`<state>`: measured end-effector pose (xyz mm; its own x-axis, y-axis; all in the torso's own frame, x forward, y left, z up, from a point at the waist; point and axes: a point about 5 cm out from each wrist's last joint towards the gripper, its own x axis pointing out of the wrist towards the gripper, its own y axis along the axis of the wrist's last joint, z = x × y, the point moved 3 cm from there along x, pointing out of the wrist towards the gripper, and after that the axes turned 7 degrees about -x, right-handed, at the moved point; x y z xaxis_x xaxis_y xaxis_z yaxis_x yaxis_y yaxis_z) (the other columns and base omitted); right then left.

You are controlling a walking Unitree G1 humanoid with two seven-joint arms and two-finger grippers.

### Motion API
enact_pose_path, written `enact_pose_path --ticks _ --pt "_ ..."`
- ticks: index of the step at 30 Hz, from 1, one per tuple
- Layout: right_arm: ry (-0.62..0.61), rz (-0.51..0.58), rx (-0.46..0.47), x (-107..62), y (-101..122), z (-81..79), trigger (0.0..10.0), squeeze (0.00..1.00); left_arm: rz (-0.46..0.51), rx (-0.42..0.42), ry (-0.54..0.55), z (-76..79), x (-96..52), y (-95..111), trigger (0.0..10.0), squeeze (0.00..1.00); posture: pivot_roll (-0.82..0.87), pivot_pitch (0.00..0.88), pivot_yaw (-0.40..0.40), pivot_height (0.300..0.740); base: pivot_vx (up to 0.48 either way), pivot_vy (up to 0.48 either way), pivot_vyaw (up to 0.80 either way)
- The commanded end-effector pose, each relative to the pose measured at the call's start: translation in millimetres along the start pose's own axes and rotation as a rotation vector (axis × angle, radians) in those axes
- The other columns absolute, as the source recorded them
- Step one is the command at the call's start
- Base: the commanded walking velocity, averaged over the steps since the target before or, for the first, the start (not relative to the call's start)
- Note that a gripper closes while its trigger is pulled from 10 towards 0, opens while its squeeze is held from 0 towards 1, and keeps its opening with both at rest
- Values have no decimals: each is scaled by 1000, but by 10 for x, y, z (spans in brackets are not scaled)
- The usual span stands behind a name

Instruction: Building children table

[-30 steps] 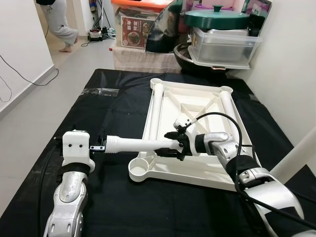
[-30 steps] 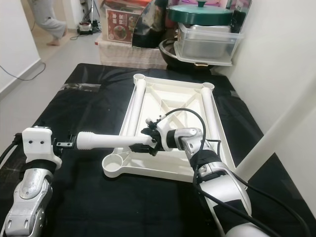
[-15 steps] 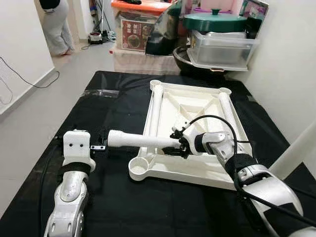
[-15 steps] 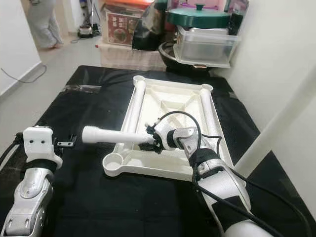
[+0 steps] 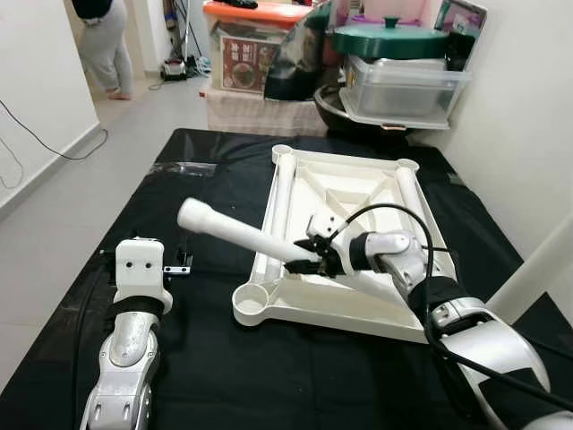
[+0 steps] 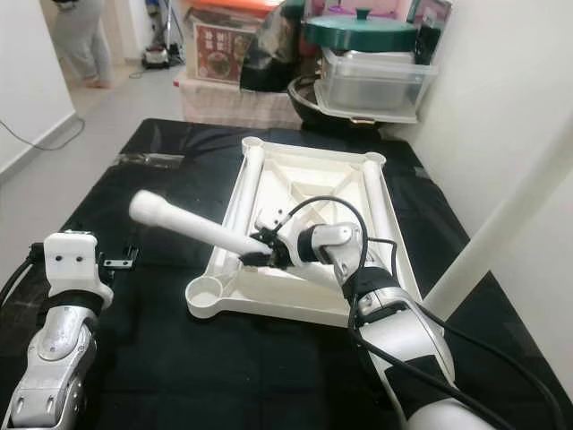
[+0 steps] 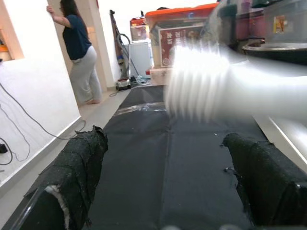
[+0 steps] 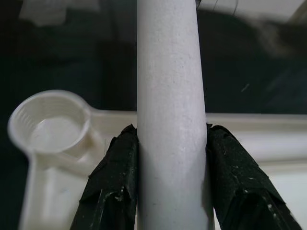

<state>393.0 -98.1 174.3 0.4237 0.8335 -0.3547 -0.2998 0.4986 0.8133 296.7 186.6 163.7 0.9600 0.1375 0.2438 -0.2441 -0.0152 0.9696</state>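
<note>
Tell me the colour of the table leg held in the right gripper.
White; the table leg shows best in the left eye view.

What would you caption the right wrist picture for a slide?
Right hand gripping a white table leg above the tabletop's empty corner socket.

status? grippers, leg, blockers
Right gripper shut on table leg, tilted above tabletop. Left gripper open, empty. Corner socket unobstructed.
</note>
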Motion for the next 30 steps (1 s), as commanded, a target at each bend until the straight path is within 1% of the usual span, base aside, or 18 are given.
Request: enact_pose_path --ticks 1,3,5,6,7,9,10,11,12,14,15,16,17,19,21,22,23,30 --pt "-38 74 -128 -68 279 171 0 0 -16 32 -68 64 15 -3 10000 0 42 0 -74 740 0 0 0" --pt "-38 74 -128 -68 279 171 0 0 -16 32 -68 64 15 -3 10000 0 42 0 -74 740 0 0 0" --pt "-24 39 -315 -95 405 217 0 0 -7 91 -208 165 32 91 10000 0 44 0 -72 740 0 0 0" --pt "-24 39 -315 -95 405 217 0 0 -7 91 -208 165 32 91 10000 0 44 0 -72 740 0 0 0" --pt "-10 19 -384 -96 429 214 0 0 0 113 -263 202 36 141 10000 0 45 0 -73 740 0 0 0" --pt "50 -32 -484 -61 408 147 0 0 60 206 -421 291 45 384 10000 0 62 0 -79 740 0 0 0" --pt "50 -32 -484 -61 408 147 0 0 60 206 -421 291 45 384 10000 0 62 0 -79 740 0 0 0" --pt "71 -57 -514 -28 402 124 0 0 100 266 -518 353 45 555 10000 0 70 0 -78 740 0 0 0" --pt "71 -57 -514 -28 402 124 0 0 100 266 -518 353 45 555 10000 0 70 0 -78 740 0 0 0" --pt "75 -93 -552 24 423 134 0 0 159 357 -701 506 -4 837 10000 0 74 0 -76 740 0 0 0" --pt "52 -108 -575 45 459 173 0 0 181 388 -797 609 -57 947 10000 0 80 0 -75 740 0 0 0" --pt "35 -117 -590 57 485 201 0 0 191 403 -855 671 -97 1003 10000 0 81 0 -74 740 0 0 0" --pt "35 -117 -590 57 485 201 0 0 191 403 -855 671 -97 1003 10000 0 81 0 -74 740 0 0 0" --pt "-7 -131 -608 73 541 268 0 0 190 426 -953 785 -189 1018 10000 0 74 0 -63 740 0 0 0" --pt "-23 -135 -612 76 561 294 0 0 184 432 -984 825 -227 1004 10000 0 74 0 -63 740 0 0 0" --pt "-52 -147 -619 74 582 338 0 0 178 449 -1007 864 -261 961 10000 0 67 0 -58 740 0 0 0" --pt "-87 -166 -621 55 593 396 0 0 158 438 -1021 906 -306 892 10000 0 60 0 -57 740 0 0 0" --pt "-162 -233 -640 -38 539 526 0 0 89 423 -1019 962 -420 757 10000 0 59 0 -76 740 0 0 0"
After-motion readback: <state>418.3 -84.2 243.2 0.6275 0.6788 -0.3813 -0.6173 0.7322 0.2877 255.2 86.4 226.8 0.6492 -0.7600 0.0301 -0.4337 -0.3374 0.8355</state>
